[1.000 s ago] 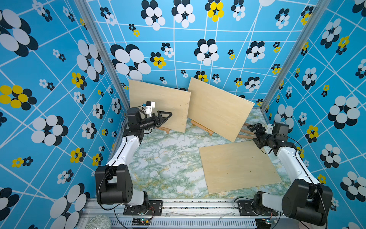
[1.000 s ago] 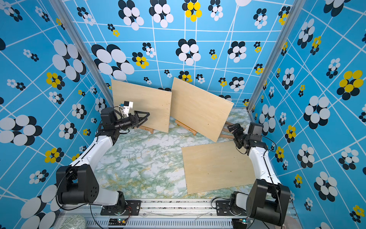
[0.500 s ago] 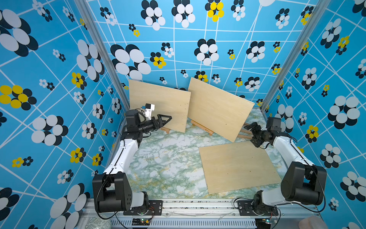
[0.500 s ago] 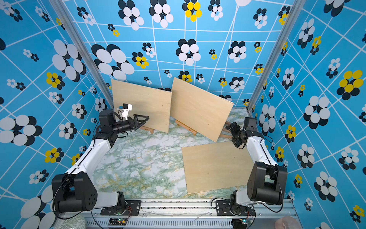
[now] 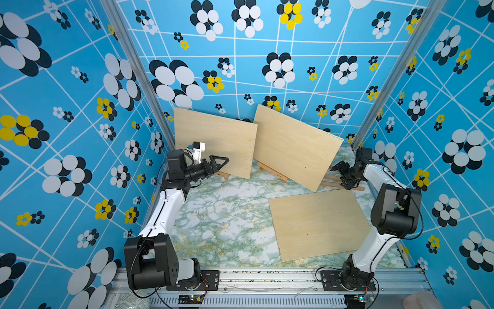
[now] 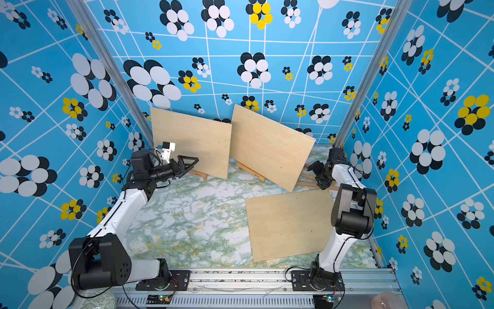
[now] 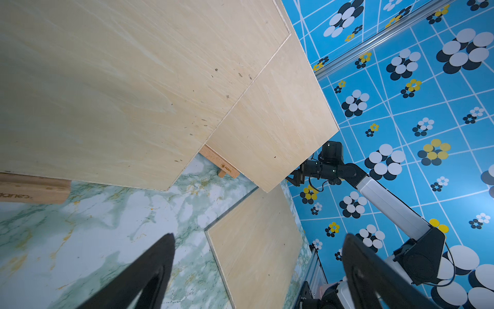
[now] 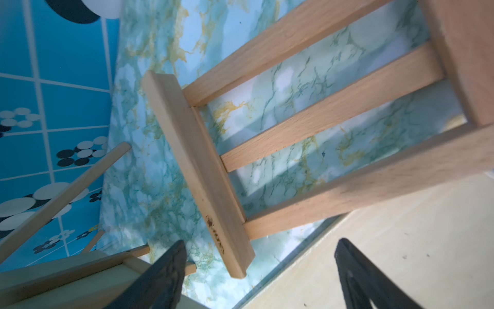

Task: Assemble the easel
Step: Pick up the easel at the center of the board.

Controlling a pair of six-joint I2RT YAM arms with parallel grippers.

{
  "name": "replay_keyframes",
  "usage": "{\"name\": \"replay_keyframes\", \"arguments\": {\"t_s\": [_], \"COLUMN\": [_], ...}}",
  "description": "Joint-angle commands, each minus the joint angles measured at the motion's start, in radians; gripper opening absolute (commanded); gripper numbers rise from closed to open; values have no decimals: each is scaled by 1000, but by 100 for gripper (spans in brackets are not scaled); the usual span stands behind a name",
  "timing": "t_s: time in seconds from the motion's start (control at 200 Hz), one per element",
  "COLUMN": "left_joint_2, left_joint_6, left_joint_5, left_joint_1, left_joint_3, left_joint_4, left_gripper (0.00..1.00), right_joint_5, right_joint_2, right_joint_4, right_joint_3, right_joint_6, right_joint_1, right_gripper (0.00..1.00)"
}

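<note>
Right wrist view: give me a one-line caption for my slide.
Open right gripper above the wooden easel lying on the marble table, at the edge of a flat plywood board.

The table (image 5: 222,214), covered in a green-and-white marble pattern, carried 1 plywood board (image 5: 318,224) lying flat toward its front right. At the back, the left easel (image 5: 223,175) and the middle easel (image 5: 271,171) stood on it, only their lower ledges showing in both top views. A 3rd easel (image 8: 203,187) lay flat near the far right corner, just behind the plywood board.
</note>
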Motion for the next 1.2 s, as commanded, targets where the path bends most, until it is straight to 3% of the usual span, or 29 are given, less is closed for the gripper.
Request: {"name": "replay_keyframes", "arguments": {"t_s": [0.0,0.32,0.665,0.88,1.069,1.194], "left_joint_2": [-16,-10,-22,-22,-21,-15], "left_joint_6": [24,10,-51,-58,-65,-70], "left_joint_5": [1,-23,-19,-24,-24,-28], "left_joint_1": [13,26,88,100,103,104], "left_joint_3": [-18,-23,-61,-69,-72,-75], "left_joint_4": [3,21,88,95,106,114], "left_gripper": [99,99,99,99,99,99], "right_joint_5": [-19,-10,113,154,190,201], "right_joint_2": [32,199,375,460,482,471], "right_joint_4": [-75,-165,-367,-439,-453,-454], "right_joint_3": [88,305,567,672,682,674], "right_joint_6": [-62,-85,-157,-197,-208,-209], "right_joint_1": [24,74,105,126,126,124], "right_gripper": [89,85,76,75,60,41]}}
